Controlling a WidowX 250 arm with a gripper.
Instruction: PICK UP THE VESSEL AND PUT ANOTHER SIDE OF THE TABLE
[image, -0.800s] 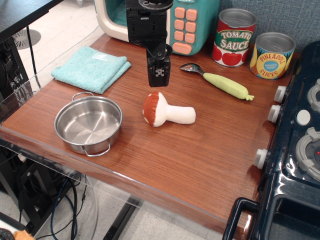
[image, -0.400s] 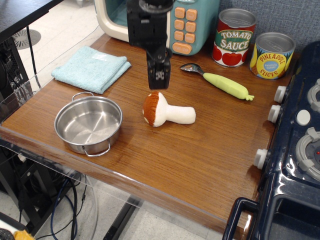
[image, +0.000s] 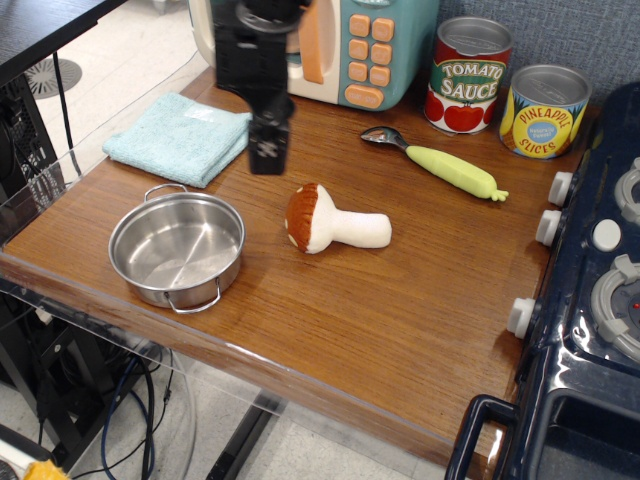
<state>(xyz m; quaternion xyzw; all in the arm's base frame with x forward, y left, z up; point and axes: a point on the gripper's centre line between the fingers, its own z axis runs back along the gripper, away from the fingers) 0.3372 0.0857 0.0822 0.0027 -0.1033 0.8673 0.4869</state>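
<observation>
The vessel (image: 177, 248), a shallow shiny steel pot with two wire loop handles, stands empty near the front left corner of the reddish-brown table (image: 380, 320). My gripper (image: 267, 165) hangs above the table behind and to the right of the vessel, just right of the teal cloth. Its fingers point down, look pressed together and hold nothing. It is clear of the vessel and does not touch it.
A plush mushroom (image: 335, 222) lies right of the vessel. A teal cloth (image: 180, 135) is at the back left and a toy microwave (image: 340, 40) behind it. A green-handled spoon (image: 440, 163), a tomato sauce can (image: 470, 75) and a pineapple can (image: 545, 110) are at the back right. A dark blue toy stove (image: 600, 300) is on the right.
My gripper has moved left, from above the mushroom's cap towards the space behind the vessel. The vessel and other objects have not moved.
</observation>
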